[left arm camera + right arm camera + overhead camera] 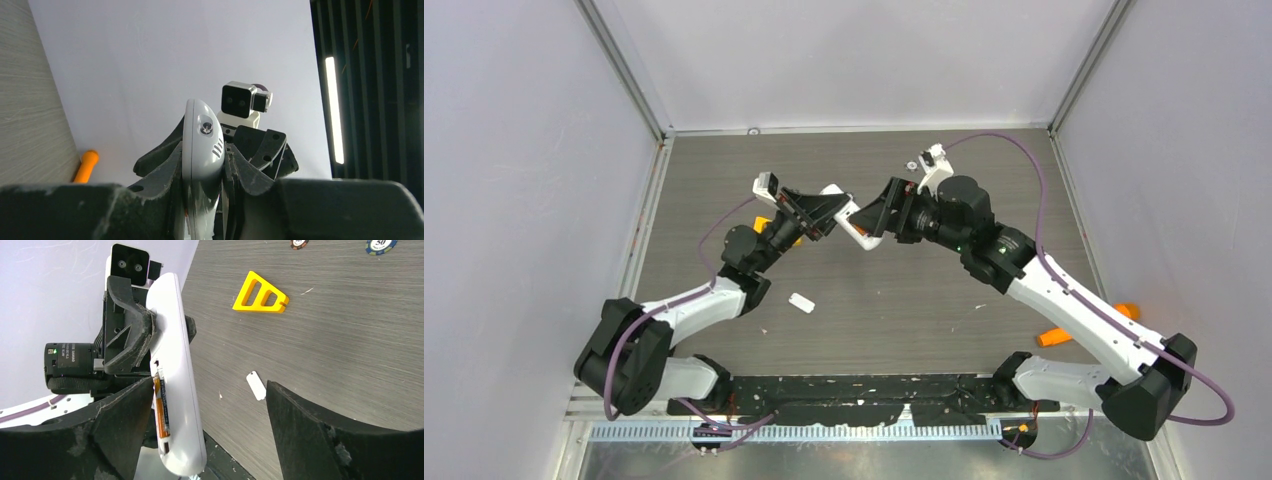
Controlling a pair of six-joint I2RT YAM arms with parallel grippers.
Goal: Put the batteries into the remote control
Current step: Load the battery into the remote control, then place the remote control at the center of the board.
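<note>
Readable: "50" on a poker chip (381, 244) at the top edge of the right wrist view. A second chip (298, 243) sits near it, its face cut off. There is small white print on the left arm's black motor (67, 357) and on the battery (161, 407), both too small to read.

Around, on the grey table (904, 290): a yellow triangle (260, 294) lies flat, and in the top view the left wrist partly covers it. A white tab (801, 302) lies alone at mid table. An orange stick (1054, 337) lies at the right, with the right arm crossing over it.

Fingers: the left gripper (829, 212) is clamped on the remote (175, 340) near one end, holding it on edge above the table. The battery, orange and dark, sits in the open slot on the remote's side; cannot tell whether a second lies with it. The right gripper (210, 385) is spread wide and holds nothing. The remote's near end is between its fingers, close by one finger (120, 425); contact cannot be told.
</note>
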